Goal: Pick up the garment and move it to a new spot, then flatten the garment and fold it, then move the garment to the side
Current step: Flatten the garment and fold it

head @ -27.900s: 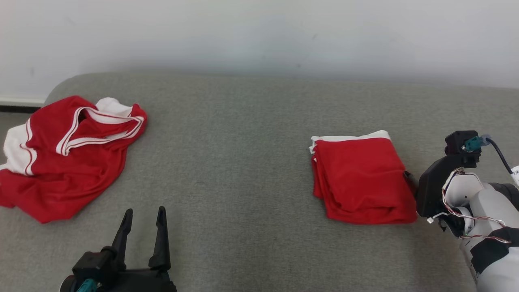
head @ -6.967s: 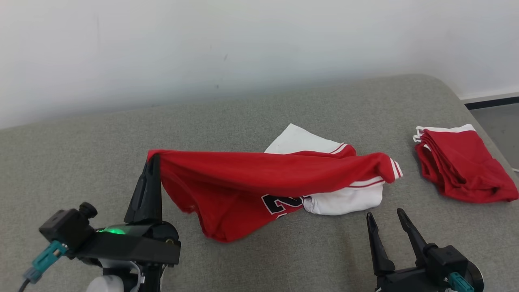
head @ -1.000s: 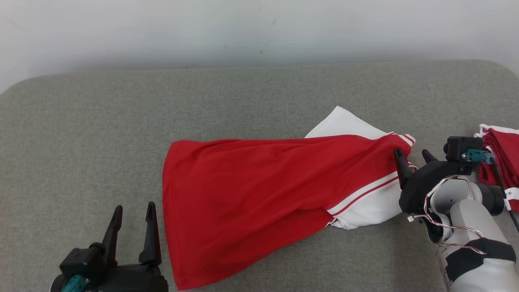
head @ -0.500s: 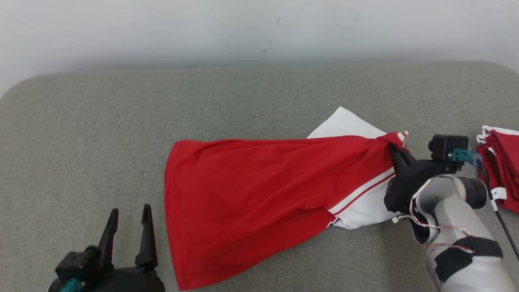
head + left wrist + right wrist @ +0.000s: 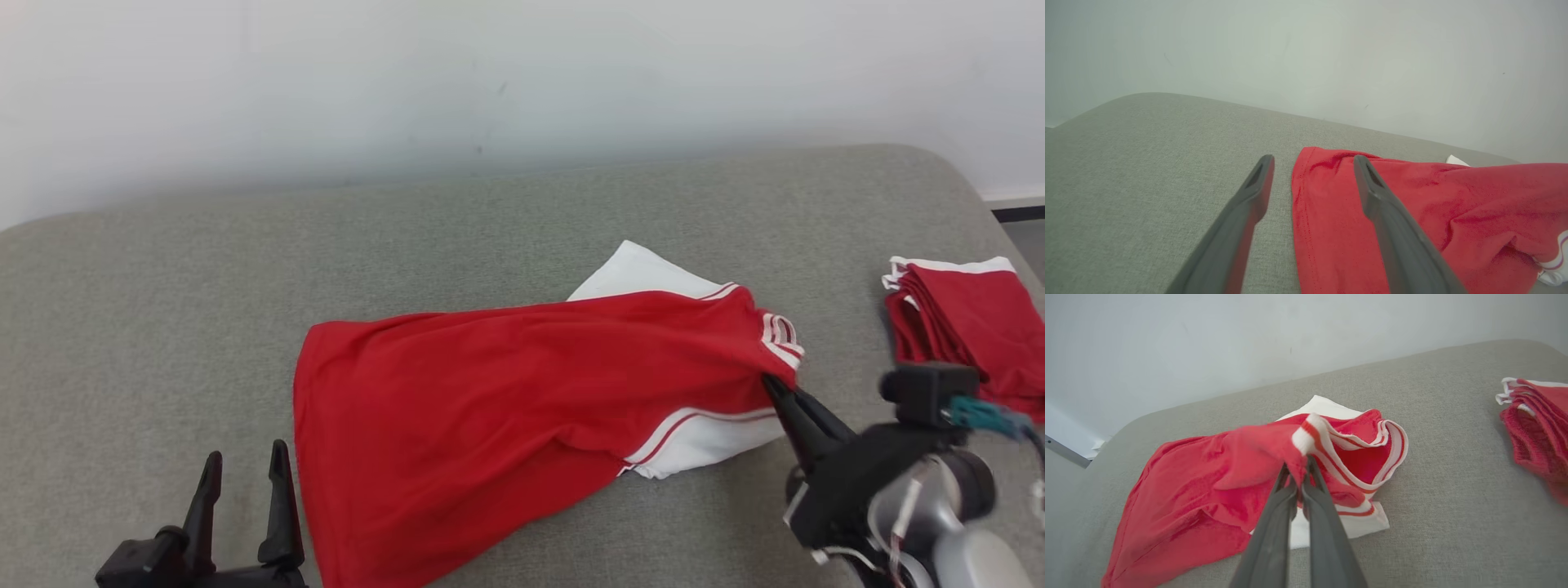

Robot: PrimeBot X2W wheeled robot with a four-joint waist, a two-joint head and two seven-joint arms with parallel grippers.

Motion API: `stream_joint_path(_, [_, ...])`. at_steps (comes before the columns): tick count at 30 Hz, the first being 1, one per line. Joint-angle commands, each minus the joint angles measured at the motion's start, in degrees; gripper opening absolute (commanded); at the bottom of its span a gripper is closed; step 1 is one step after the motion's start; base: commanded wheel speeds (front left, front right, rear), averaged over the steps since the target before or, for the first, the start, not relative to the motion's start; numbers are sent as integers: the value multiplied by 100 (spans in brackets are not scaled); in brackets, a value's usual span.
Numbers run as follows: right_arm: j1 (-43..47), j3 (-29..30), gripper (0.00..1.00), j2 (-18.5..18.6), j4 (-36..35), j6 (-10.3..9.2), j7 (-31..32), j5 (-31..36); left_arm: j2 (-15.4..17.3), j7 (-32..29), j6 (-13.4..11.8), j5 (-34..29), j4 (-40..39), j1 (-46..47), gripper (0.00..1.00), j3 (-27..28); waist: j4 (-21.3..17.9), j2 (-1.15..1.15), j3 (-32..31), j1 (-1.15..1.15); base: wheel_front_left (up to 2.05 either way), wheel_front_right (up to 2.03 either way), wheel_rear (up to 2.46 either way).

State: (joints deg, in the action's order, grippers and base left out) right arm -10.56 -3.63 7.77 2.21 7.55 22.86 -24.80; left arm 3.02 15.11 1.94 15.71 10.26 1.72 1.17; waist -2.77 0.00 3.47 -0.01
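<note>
My right claw (image 5: 767, 380) is pressed together on the red-and-white garment (image 5: 490, 392), pinching a bunch of red cloth just by the striped white trim at its right end. In the right wrist view the two dark fingers (image 5: 1276, 522) meet at their tips with the fabric gathered between them. That end is lifted off the bench (image 5: 163, 310) while the rest of the cloth lies on it.

The garment sits around the middle of the grey fabric-covered bench, wide at its left hem and narrowing toward the pinch. One white panel pokes out behind it and another lies under the lifted end.

My left claw (image 5: 245, 454) is at the lower left, spread wide and empty, fingers pointing away from me, just beside the garment's left hem. In the left wrist view one finger overlaps the red hem; I cannot tell whether it touches.

A folded red pile (image 5: 971, 327) with white edging lies near the bench's right end, well apart from the garment. A pale wall (image 5: 490, 82) runs behind.
</note>
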Motion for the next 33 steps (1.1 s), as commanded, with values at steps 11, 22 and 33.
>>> stream_joint_path(11, [1483,771,0,-475,-2478,-15,1295,1,-7,3,-27,-83,-67,70,100,18,-147,0,44,1,0,0,0])
stream_joint_path(22, [740,983,0,-404,-1085,-15,1233,622,-11,3,-1,-67,-22,258,100,-54,-83,0,265,1,0,0,0])
stream_joint_path(33, [-1043,759,0,-107,1830,-15,-114,1373,-11,3,66,-65,33,485,100,-176,305,0,448,1,0,0,0])
